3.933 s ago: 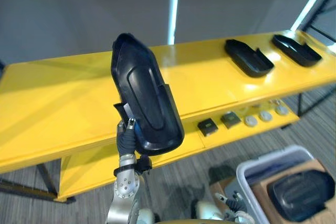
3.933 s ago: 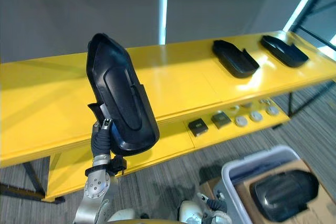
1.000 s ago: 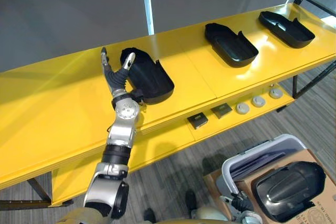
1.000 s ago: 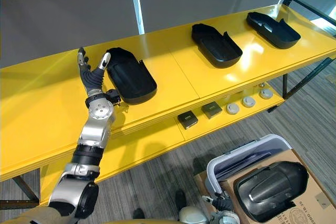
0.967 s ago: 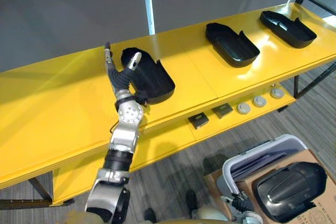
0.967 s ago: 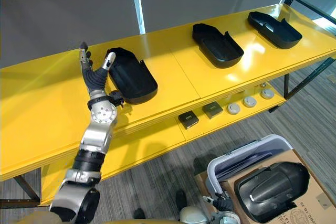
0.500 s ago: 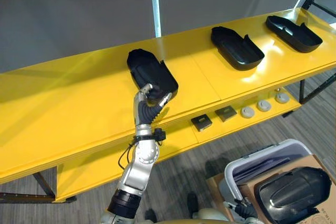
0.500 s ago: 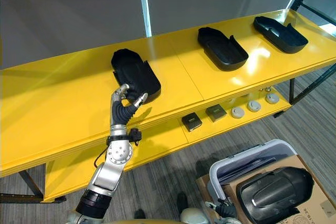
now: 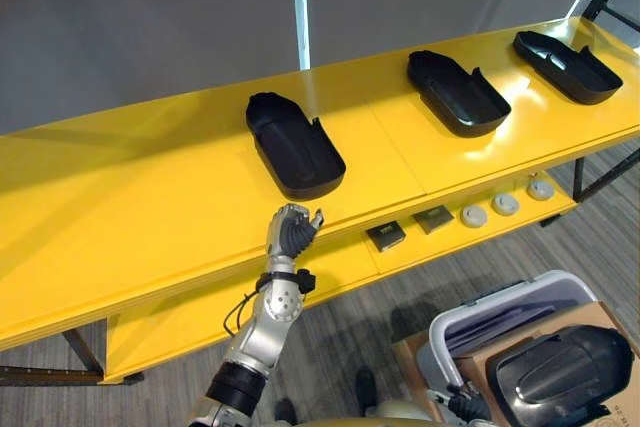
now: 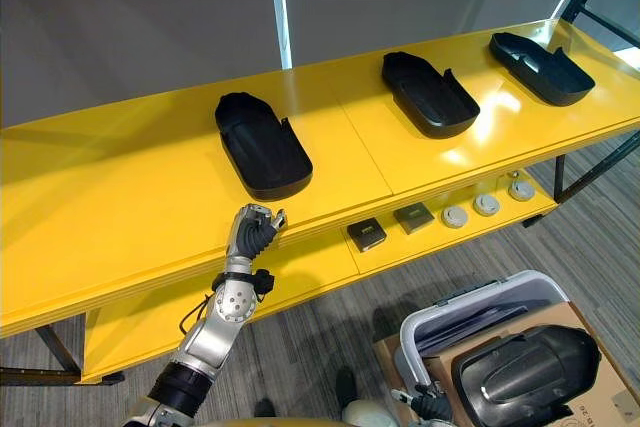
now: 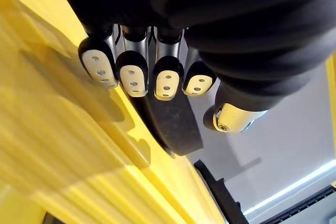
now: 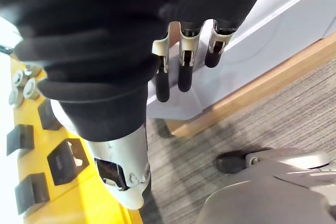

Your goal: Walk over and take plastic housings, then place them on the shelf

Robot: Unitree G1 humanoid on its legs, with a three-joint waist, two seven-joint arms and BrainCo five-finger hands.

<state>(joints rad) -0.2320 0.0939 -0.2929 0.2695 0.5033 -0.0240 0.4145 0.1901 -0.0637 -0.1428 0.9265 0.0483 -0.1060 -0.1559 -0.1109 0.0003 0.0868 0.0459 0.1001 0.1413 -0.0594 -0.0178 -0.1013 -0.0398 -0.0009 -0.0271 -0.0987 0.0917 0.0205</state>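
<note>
3 glossy black housings point(image 9: 295, 147) | smooth yellow shelf point(image 9: 120, 217) | left hand point(image 9: 291, 231) fingers curled, empty

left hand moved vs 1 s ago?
Yes. The left hand has drawn back from the leftmost housing's near end to the shelf's front edge, clear of it, fingers curled on nothing.

The shelf point(image 9: 150, 207) is smooth, glossy yellow, catching reflections. The black plastic housings point(image 9: 295, 147) on it look matt and smooth; the floor point(image 9: 340, 337) is rough grey carpet
</note>
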